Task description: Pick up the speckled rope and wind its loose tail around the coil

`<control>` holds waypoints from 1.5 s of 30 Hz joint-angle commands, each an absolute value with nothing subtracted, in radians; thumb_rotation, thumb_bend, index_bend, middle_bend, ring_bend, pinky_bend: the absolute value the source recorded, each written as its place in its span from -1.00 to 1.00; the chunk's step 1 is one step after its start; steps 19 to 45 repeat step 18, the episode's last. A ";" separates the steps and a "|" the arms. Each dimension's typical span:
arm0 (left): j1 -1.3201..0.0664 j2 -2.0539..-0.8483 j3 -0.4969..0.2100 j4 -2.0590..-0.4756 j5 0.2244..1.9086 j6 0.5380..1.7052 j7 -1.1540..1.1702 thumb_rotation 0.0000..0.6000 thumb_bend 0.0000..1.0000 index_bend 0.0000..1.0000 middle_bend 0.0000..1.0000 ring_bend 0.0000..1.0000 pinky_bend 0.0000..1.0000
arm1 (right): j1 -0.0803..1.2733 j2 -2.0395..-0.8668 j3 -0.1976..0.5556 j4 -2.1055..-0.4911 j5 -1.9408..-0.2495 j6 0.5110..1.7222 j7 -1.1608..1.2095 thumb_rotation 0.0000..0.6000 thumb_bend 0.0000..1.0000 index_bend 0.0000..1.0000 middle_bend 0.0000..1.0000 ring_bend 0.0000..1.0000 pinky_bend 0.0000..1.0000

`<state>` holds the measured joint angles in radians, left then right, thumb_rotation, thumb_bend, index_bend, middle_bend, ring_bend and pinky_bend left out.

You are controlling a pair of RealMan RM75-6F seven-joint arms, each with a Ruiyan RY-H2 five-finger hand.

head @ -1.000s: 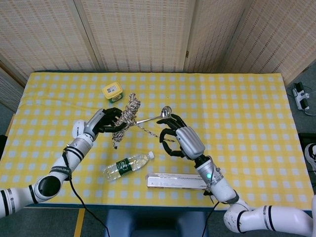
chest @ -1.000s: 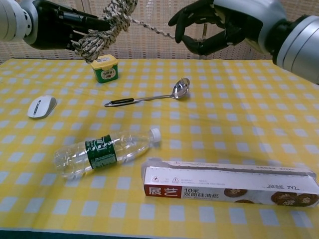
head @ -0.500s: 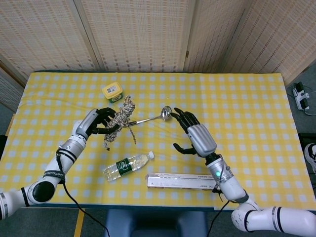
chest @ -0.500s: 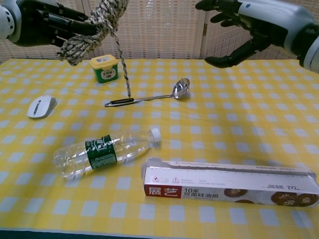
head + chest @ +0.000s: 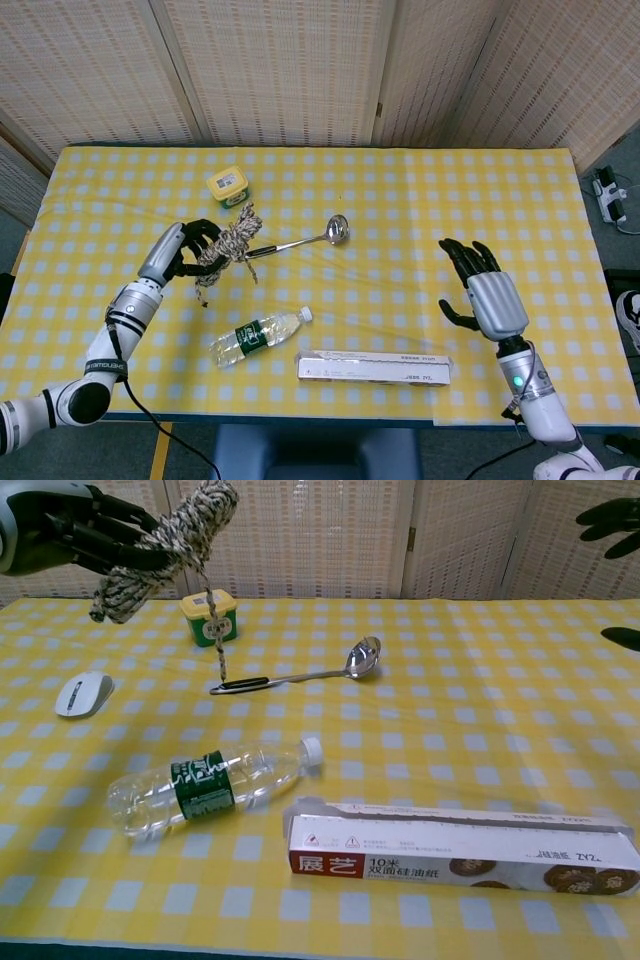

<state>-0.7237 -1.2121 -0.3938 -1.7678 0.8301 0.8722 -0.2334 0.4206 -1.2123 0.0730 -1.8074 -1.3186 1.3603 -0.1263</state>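
My left hand [image 5: 186,247] [image 5: 75,535] holds the speckled rope coil [image 5: 226,244] [image 5: 168,542] up above the table's left side, fingers wrapped round its middle. The coil's loose tail [image 5: 212,630] hangs straight down from it, in front of the yellow jar. Far off at the right, my right hand [image 5: 483,297] is open with fingers spread and nothing in it; only its fingertips [image 5: 612,516] show at the edge of the chest view.
On the yellow checked tablecloth [image 5: 400,190] lie a yellow-lidded jar [image 5: 227,185] [image 5: 211,616], a metal spoon [image 5: 300,240] [image 5: 300,676], a plastic bottle [image 5: 257,336] [image 5: 210,784], a long foil box [image 5: 372,368] [image 5: 460,846] and a white mouse [image 5: 83,693].
My right hand let go of the rope tail and drew away to the right and toward me. The tail dropped to hang under the coil. My left hand shifted slightly left with the coil.
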 commanded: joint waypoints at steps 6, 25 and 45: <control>-0.706 -1.235 -0.371 -1.763 0.887 0.911 -0.225 1.00 0.04 0.19 0.22 0.13 0.18 | 0.274 -1.173 0.003 -1.755 -1.398 1.492 -0.048 1.00 -0.27 -0.84 -0.80 -0.79 -0.86; -0.704 -1.246 -0.369 -1.766 0.911 0.924 -0.227 1.00 0.04 0.19 0.22 0.13 0.17 | 0.155 -1.164 -0.021 -1.720 -1.414 1.557 0.003 1.00 -0.27 -0.84 -0.82 -0.83 -0.86; -0.704 -1.246 -0.369 -1.766 0.911 0.924 -0.227 1.00 0.04 0.19 0.22 0.13 0.17 | 0.155 -1.164 -0.021 -1.720 -1.414 1.557 0.003 1.00 -0.27 -0.84 -0.82 -0.83 -0.86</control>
